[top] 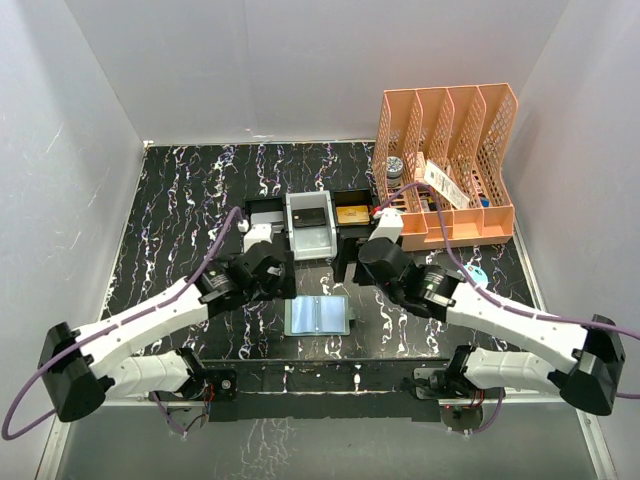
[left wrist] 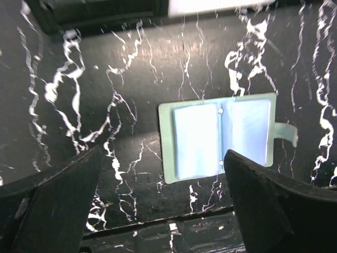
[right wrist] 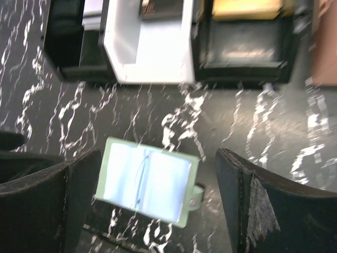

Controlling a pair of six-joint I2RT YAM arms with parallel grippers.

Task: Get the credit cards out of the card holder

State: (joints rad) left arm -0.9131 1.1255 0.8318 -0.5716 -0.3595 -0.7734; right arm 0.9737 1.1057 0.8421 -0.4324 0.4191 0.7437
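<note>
The card holder (top: pixel 318 314) lies open and flat on the marble table near its front edge, sage green outside, with pale blue pockets showing (left wrist: pixel 218 137) (right wrist: pixel 145 179). A dark credit card (top: pixel 313 216) (right wrist: pixel 160 6) rests in the white tray (top: pixel 310 240). A gold-coloured card (top: pixel 352 213) (right wrist: pixel 245 8) sits in the black tray to its right. My left gripper (top: pixel 272 270) (left wrist: pixel 163 179) hovers up and left of the holder, open and empty. My right gripper (top: pixel 372 262) (right wrist: pixel 158 182) hovers up and right of it, also open and empty.
A second black tray (top: pixel 262 212) stands left of the white one. An orange file organizer (top: pixel 445 165) with small items fills the back right corner. White walls close in the table on three sides.
</note>
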